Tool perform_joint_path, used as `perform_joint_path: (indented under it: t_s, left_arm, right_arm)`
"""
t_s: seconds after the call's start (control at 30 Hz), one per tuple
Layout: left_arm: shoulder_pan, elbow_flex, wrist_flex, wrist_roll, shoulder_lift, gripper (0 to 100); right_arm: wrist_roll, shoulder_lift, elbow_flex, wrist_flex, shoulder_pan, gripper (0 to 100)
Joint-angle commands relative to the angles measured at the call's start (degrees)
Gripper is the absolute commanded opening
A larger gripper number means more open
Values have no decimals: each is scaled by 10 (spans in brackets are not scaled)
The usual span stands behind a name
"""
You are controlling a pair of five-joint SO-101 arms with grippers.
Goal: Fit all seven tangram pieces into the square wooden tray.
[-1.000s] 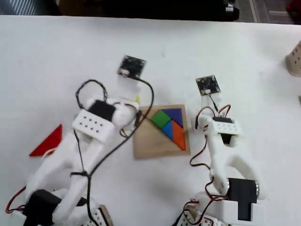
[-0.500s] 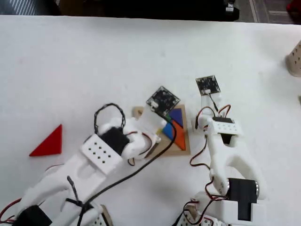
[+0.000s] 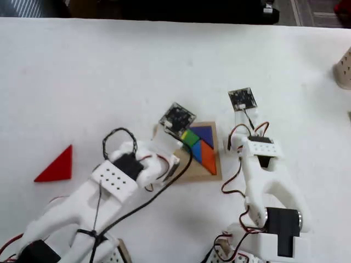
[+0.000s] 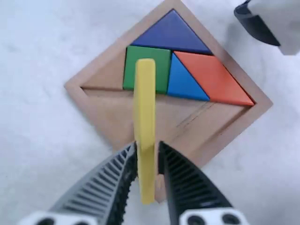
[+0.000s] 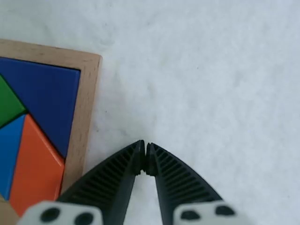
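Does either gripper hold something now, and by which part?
The left gripper holds the yellow piece on edge, pinched on its flat faces near one end. The right gripper is shut, holding nothing.

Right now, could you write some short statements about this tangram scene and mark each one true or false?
1. The left pincer grips a flat yellow tangram piece standing on its edge. True.
2. The square wooden tray holds all seven pieces. False: four lie in it, the dark blue triangle, green square, light blue triangle and orange parallelogram.
3. The red triangular piece lies on the white table, outside the tray. True.
4. The right pincer is wide open. False: it is shut and empty, beside the tray.
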Motion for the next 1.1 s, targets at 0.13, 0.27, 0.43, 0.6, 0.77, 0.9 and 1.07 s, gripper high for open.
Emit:
perform_joint_path:
  t_s: [0.13, 0.27, 0.43, 0.6, 0.77, 0.9, 1.07]
  left_arm:
    - [-40, 18, -42, -6, -19, 232]
    - [-53, 33, -78, -6, -19, 213]
    - [-67, 32, -81, -4, -24, 213]
    - [-47, 32, -81, -3, -20, 213]
    - [-35, 36, -76, -6, -19, 158]
    - [-32, 55, -65, -7, -19, 77]
    - [-32, 63, -39, -8, -20, 24]
  right_arm:
    - [10, -2, -27, 3, -4, 18]
    - [10, -2, -27, 3, -4, 18]
    - [11, -2, -27, 3, -5, 18]
    - [11, -2, -27, 3, -5, 18]
    - [11, -2, -27, 3, -4, 18]
    - [11, -2, -27, 4, -4, 18]
    - [11, -2, -27, 4, -4, 18]
